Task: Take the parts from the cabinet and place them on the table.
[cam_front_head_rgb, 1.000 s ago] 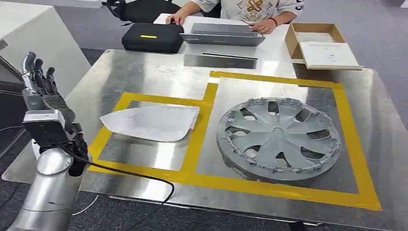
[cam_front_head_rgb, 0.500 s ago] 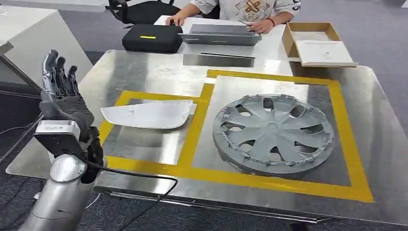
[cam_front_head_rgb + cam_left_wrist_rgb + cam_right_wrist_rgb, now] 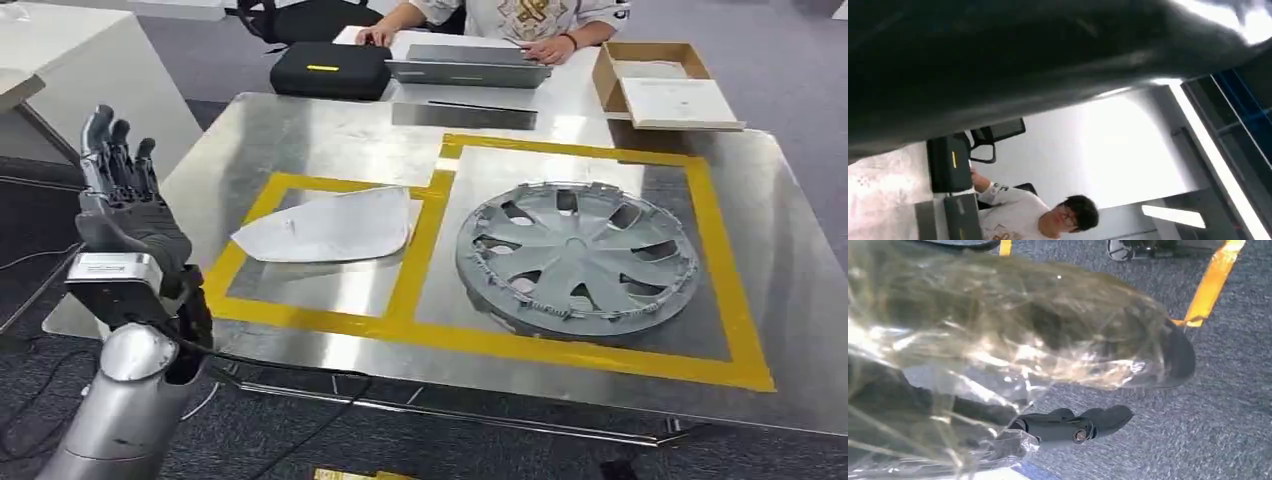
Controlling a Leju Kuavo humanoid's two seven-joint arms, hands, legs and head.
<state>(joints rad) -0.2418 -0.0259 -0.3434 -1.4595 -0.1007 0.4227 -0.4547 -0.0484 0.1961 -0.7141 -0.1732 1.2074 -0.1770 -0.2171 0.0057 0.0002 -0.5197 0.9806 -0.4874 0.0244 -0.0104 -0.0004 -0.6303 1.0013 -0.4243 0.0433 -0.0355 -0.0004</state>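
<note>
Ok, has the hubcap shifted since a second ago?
No. The hubcap sits in the same spot inside the larger yellow tape square; only the camera moved.

The head camera looks forward and down from high across the metal table toward a seated person, the left wrist camera peers past its dark hand at that same person, and the right wrist camera faces the carpet close up.
</note>
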